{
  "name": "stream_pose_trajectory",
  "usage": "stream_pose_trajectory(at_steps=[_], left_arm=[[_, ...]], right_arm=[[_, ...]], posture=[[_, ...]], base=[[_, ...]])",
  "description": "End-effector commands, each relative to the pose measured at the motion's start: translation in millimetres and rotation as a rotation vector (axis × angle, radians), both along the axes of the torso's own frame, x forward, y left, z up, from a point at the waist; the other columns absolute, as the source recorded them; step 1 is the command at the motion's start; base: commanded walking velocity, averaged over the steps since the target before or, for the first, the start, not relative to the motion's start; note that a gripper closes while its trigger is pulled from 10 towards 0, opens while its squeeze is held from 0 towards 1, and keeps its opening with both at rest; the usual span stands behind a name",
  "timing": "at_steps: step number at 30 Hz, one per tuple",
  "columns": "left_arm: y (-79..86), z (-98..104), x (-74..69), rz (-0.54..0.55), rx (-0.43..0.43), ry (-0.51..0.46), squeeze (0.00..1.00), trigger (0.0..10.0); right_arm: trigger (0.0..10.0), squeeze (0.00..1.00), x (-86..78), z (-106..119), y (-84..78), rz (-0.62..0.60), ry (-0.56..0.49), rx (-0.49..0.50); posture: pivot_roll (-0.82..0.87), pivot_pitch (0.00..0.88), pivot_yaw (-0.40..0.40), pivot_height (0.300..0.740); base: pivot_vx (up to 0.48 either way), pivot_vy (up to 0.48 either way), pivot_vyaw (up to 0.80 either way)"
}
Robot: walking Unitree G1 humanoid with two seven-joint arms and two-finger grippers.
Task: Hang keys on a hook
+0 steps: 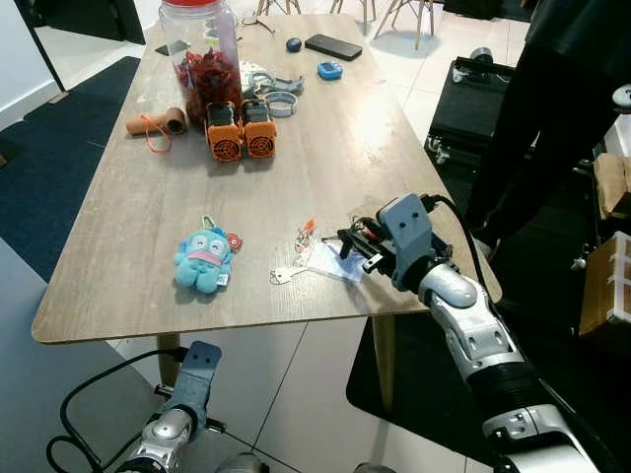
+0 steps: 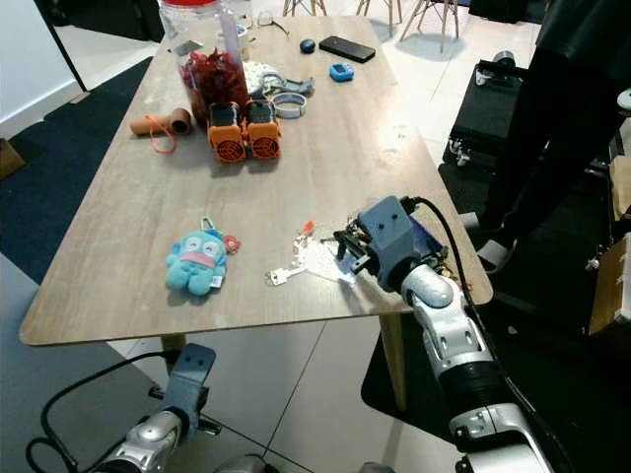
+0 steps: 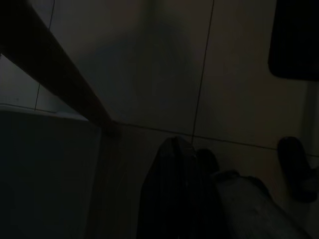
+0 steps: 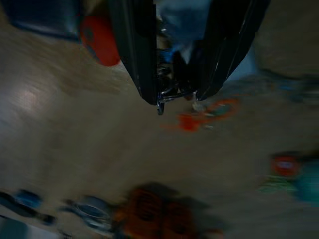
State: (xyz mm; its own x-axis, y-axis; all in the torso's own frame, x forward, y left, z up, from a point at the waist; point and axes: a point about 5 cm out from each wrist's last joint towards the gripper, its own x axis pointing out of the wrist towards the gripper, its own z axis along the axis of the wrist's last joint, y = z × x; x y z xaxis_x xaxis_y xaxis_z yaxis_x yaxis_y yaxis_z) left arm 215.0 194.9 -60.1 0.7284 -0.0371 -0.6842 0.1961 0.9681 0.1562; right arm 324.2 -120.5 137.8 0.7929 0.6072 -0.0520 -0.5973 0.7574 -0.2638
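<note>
The right gripper [image 1: 347,241] sits low at the desk's [image 1: 118,227] near edge, jaws clamped on the keys [image 1: 314,251], which are up off the wood. That grip looks shallow, so the dangling bunch could slip free. The left gripper [image 1: 200,367] hangs idle; can't tell its jaws.

Keys [image 1: 306,252] with white tag lie flat near the table's [image 1: 118,227] front edge.
</note>
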Motion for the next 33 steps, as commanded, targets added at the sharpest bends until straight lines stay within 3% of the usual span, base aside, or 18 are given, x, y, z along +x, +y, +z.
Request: stream_pose_trajectory(at_steps=[1, 3, 4, 6, 12, 13, 15, 16, 19, 20, 26, 27, 30, 31, 33], left_arm=[[1.8, -2.8, -4.2, 0.005, 0.004, 0.023, 0.00, 10.0], [1.8, -2.8, -4.2, 0.005, 0.004, 0.023, 0.00, 10.0], [1.7, -2.7, -4.1, 0.004, 0.004, 0.023, 0.00, 10.0], [1.6, -2.7, -4.0, 0.004, 0.005, 0.023, 0.00, 10.0], [1.9, -2.8, -4.3, 0.004, 0.006, 0.023, 0.00, 10.0], [2.1, -2.9, -4.5, 0.004, 0.007, 0.024, 0.00, 10.0], [2.2, -3.0, -4.6, 0.005, 0.008, 0.024, 0.00, 10.0], [2.1, -3.2, -5.0, 0.004, 0.008, 0.025, 0.00, 10.0], [2.0, -3.3, -5.1, 0.004, 0.008, 0.025, 0.00, 10.0], [1.8, -3.6, -5.5, 0.004, 0.007, 0.027, 0.00, 10.0], [0.6, -4.2, -6.2, 0.002, 0.005, 0.029, 0.00, 10.0], [0.4, -4.3, -6.4, 0.002, 0.005, 0.029, 0.00, 10.0], [0.2, -4.4, -6.5, 0.001, 0.005, 0.029, 0.00, 10.0], [0.7, -4.4, -6.6, -0.001, 0.006, 0.029, 0.00, 10.0], [1.0, -4.4, -6.7, -0.002, 0.007, 0.030, 0.00, 10.0]], right_arm=[[10.0, 0.00, -4.4, -0.2, 5.5, 0.047, -0.005, -0.004], [10.0, 0.00, -4.4, -0.2, 5.5, 0.047, -0.005, -0.004], [10.0, 0.00, -11.3, -5.6, 13.4, 0.120, 0.010, -0.030], [10.0, 0.00, -13.4, -7.2, 15.6, 0.141, 0.015, -0.036], [10.0, 0.00, -14.8, -10.0, 18.3, 0.148, 0.026, -0.036], [10.0, 0.10, -15.2, -10.2, 18.5, 0.152, 0.030, -0.033], [10.0, 0.10, -15.6, -10.3, 18.6, 0.156, 0.034, -0.030], [10.0, 0.49, -16.1, -10.5, 18.4, 0.161, 0.037, -0.028], [10.0, 0.49, -16.4, -10.6, 18.2, 0.163, 0.038, -0.029], [10.0, 1.00, -16.3, -10.3, 18.0, 0.163, 0.039, -0.026], [10.0, 0.96, -10.9, -8.6, 12.9, 0.090, -0.006, -0.059], [10.0, 0.00, -8.3, -7.0, 9.9, 0.054, -0.022, -0.058], [10.0, 0.00, -2.9, -1.4, 2.9, -0.018, -0.059, -0.037], [10.0, 0.00, 1.9, 6.7, -5.8, -0.095, -0.098, 0.014], [10.0, 0.00, 2.4, 8.5, -8.7, -0.115, -0.104, 0.035]], posture=[[0.08, 0.070, 0.015, 0.740], [0.08, 0.070, 0.015, 0.740], [0.08, 0.069, 0.016, 0.740], [0.08, 0.069, 0.016, 0.740], [0.08, 0.068, 0.015, 0.740], [0.08, 0.068, 0.016, 0.740], [0.08, 0.068, 0.016, 0.740], [0.08, 0.067, 0.014, 0.740], [0.08, 0.067, 0.014, 0.740], [0.08, 0.065, 0.013, 0.740], [0.07, 0.061, 0.010, 0.740], [0.07, 0.057, 0.010, 0.740], [0.07, 0.055, 0.010, 0.740], [0.07, 0.053, 0.009, 0.740], [0.07, 0.053, 0.009, 0.740]], base=[[0.000, 0.000, 0.00], [0.000, 0.000, 0.00], [0.000, 0.000, 0.00], [0.000, 0.000, 0.00], [0.000, 0.000, 0.00], [0.000, 0.000, 0.00], [0.000, 0.000, 0.00], [0.000, 0.000, 0.00], [0.000, 0.000, 0.00], [0.000, 0.000, 0.00], [0.000, 0.000, 0.00], [0.000, 0.000, 0.00], [0.000, 0.000, 0.00], [0.000, 0.000, 0.00], [0.000, 0.000, 0.00]])
